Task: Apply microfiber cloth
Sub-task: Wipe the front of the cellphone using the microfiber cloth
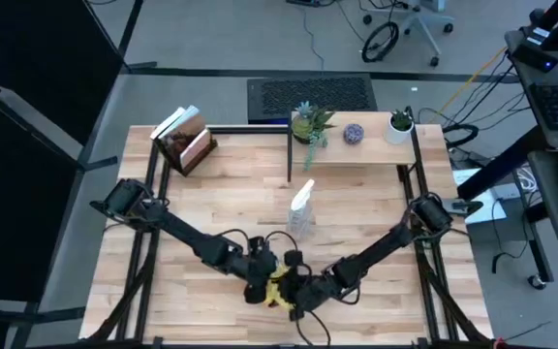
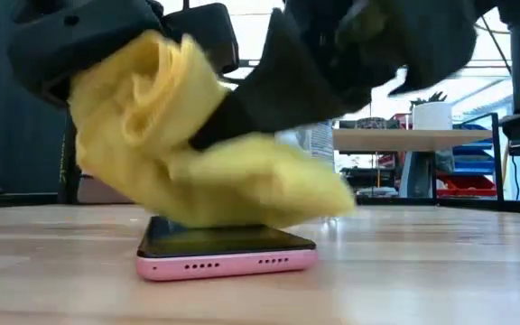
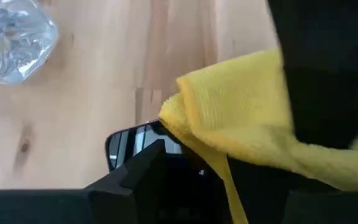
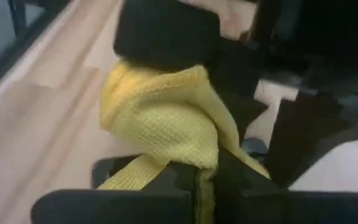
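The phone (image 2: pixel 226 251), dark-screened with a pink case, lies flat on the wooden table (image 1: pixel 211 194) near its front edge, and everything else is placed from it. The microfiber cloth (image 2: pixel 201 162) hangs bunched just above the phone, its lower folds resting on the screen and hiding most of the glass in the low view; only the near edge and pink side show. From above, the cloth (image 1: pixel 277 291) is a small yellow patch almost buried under the two arms, and the phone itself cannot be made out there.

The right gripper (image 4: pixel 197 180) is clamped on a fold of the cloth directly over the phone (the yellow strip runs down between its fingers). The left gripper (image 3: pixel 185 168) sits right beside the phone with the cloth draped across it; whether it is pinching the fabric or merely under it cannot be told, since the cloth covers its tips.

The clear spray bottle (image 1: pixel 301 209) stands well behind the phone, toward the table's middle. In the left wrist view only its blurred base (image 3: pixel 14 40) shows, cut off at the frame edge.
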